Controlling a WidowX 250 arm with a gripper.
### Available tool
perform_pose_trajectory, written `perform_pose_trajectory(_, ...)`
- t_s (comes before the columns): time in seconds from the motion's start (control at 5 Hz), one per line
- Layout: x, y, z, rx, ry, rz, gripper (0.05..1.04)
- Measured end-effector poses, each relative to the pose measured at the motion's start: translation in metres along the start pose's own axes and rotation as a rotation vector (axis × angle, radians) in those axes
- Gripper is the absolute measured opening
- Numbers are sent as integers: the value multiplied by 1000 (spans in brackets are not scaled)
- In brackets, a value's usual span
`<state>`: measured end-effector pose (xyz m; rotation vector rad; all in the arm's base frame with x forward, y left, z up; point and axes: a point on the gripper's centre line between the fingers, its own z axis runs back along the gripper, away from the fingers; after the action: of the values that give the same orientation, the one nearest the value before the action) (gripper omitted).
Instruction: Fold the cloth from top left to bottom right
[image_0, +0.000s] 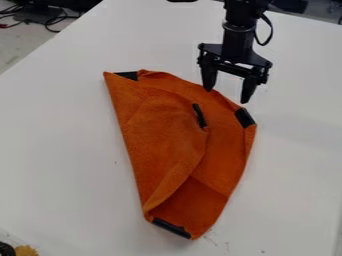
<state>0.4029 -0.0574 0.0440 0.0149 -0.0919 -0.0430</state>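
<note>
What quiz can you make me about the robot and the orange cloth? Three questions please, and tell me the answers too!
1. True or false: the two fingers of the tool are spread apart.
2. Pick one. The cloth is:
a) rolled into a ball
b) partly folded over itself
c) hanging from the tool
3. Count: how many black patches can you see on the cloth?

Key: 1 true; 2 b; 3 four.

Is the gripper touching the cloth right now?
Cannot tell. In the camera view one fingertip of the open gripper lines up with the upper edge of the cloth, but the slanted angle doesn't show whether it rests there or hovers above.
</note>
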Motion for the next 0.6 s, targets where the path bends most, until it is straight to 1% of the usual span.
perform_pose_trajectory(0.2,-2,-25,-8,-61,-7,24,1001)
perform_pose_trajectory(0.4,-12,-43,-16,-106,9,64,1001)
perform_pose_trajectory(0.6,-13,-48,-22,-115,24,77,1001)
